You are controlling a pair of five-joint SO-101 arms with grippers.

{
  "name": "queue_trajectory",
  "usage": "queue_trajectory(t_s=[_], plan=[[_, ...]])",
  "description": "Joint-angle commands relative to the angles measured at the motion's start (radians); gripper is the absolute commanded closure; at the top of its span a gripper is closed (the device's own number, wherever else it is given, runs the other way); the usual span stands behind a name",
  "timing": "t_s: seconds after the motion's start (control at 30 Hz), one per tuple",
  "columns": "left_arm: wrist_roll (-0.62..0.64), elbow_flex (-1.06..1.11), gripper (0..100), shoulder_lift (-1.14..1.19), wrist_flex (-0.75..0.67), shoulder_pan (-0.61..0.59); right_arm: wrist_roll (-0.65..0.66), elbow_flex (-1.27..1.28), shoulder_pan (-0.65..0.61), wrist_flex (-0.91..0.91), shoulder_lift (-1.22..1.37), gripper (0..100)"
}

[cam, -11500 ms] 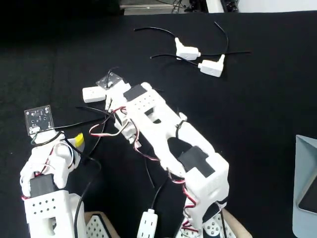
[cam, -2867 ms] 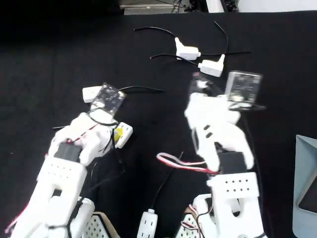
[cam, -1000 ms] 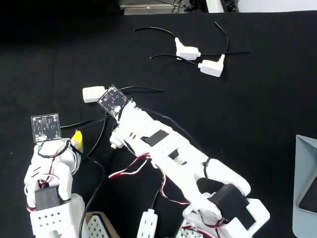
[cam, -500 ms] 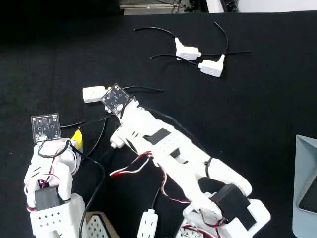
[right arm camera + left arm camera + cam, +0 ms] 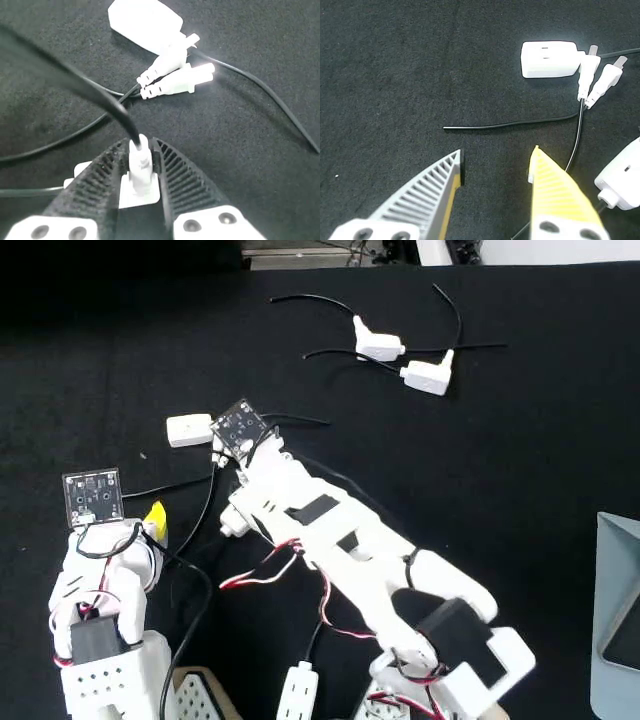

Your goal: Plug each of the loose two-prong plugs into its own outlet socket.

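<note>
So, nearest: L gripper [image 5: 496,152] hangs low over the bare table [image 5: 395,60], jaws wide, nothing btwn them. It's prob kept out of the way so the other arm has room. Its view looks across a loose black cable [image 5: 510,124] toward the outlet block [image 5: 547,59].

Next out, R gripper [image 5: 139,142] is clamped narrow on a white plug [image 5: 139,172], pinching its sides, w/ a black cord [image 5: 95,92] running out the far end. That hold prob keeps the plug in line w/ the gripper for a straight push. Prongs are hidden, so can't confirm orientation.

Just beyond, the outlet block has two loose plugs [image 5: 175,82] lying side by side at one end. Slots on its upper face look free, likely the target.

Farthest: a white corded piece [image 5: 378,343] and a second corded piece [image 5: 428,377] lie near each other, well apart from both arms. Plug or socket, can't tell.
</note>
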Motion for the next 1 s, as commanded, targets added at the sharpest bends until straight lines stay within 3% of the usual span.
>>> queue_trajectory(t_s=[0.0,0.33,0.97], plan=[[0.009,-0.018,78,-0.006,0.008,-0.010,-0.081,-0.008,0.026,-0.006,0.004,98.7],[0.009,-0.018,78,-0.006,0.008,-0.010,-0.170,0.113,0.026,-0.097,-0.125,98.7],[0.009,-0.018,78,-0.006,0.006,-0.010,-0.176,0.317,0.005,-0.381,-0.151,98.7]])
